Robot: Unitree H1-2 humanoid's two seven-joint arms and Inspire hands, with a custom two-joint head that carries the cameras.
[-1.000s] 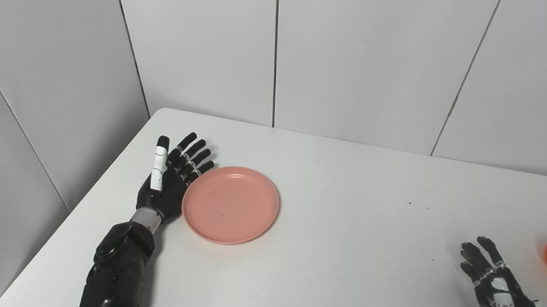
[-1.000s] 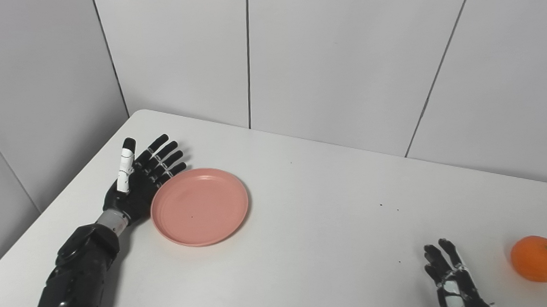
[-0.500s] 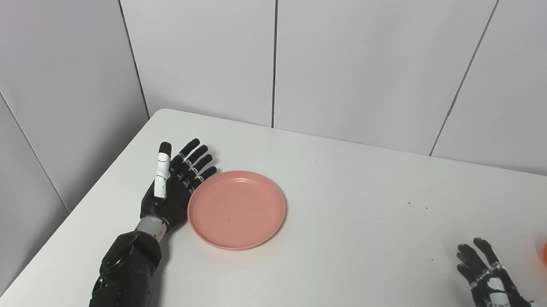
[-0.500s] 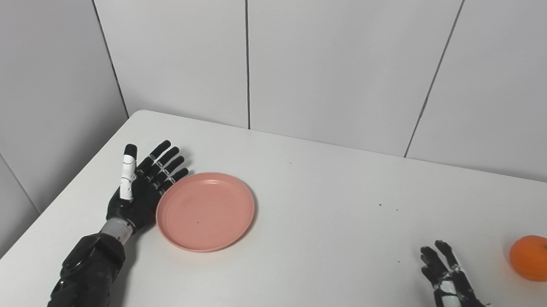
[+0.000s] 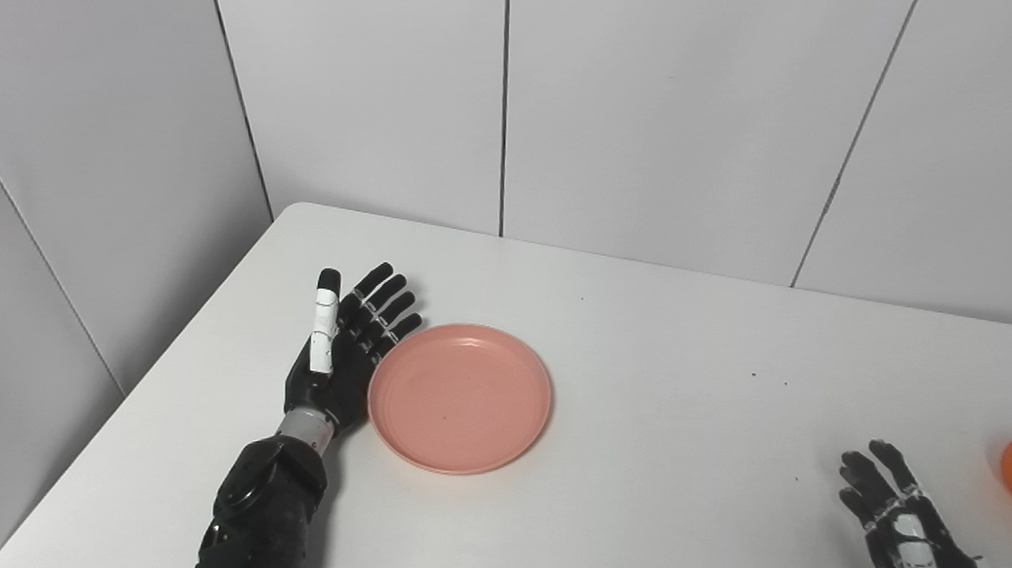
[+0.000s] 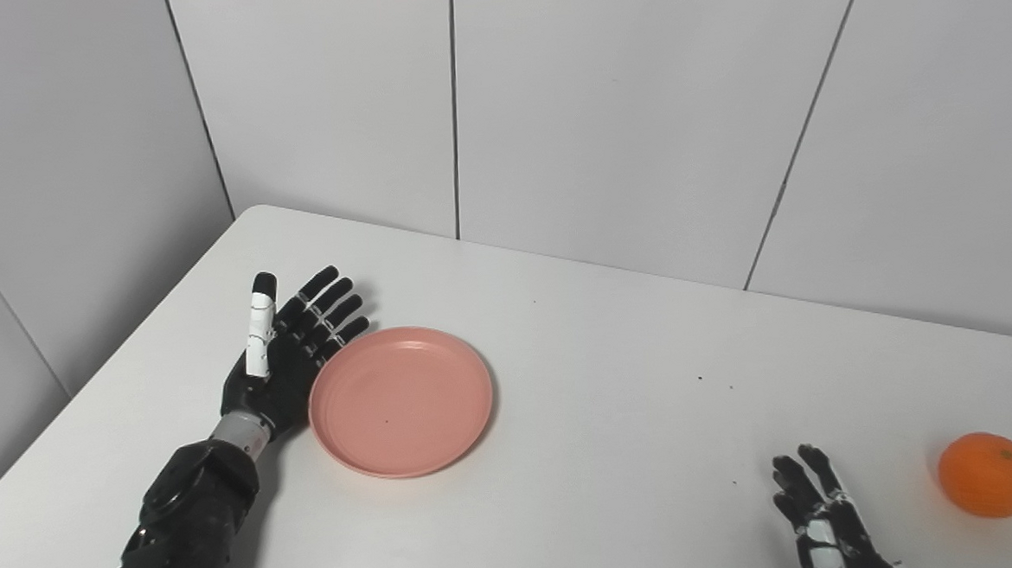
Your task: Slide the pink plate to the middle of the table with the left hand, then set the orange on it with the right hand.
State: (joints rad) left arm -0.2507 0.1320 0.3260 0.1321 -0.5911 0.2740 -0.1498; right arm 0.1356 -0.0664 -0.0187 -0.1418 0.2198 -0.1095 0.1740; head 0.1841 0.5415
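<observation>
Pink plate (image 5: pixel 460 398) empty, flat on counter (image 5: pixel 670 448), in left half, short of the middle. Left hand (image 5: pixel 345 353) edge-on against plate's left rim, palm toward plate, fingers (image 5: pixel 386 303) straight and slightly apart, thumb up. Orange (image 6: pixel 989 474) near counter's right edge, front. Right hand (image 6: pixel 821 518) low at front edge, just left of orange, not touching; fingers spread, holding nothing.

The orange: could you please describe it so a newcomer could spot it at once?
On the white table, look to the near right corner, just right of the open right hand. There sits the small round orange, the only bright ball-shaped thing.
</observation>
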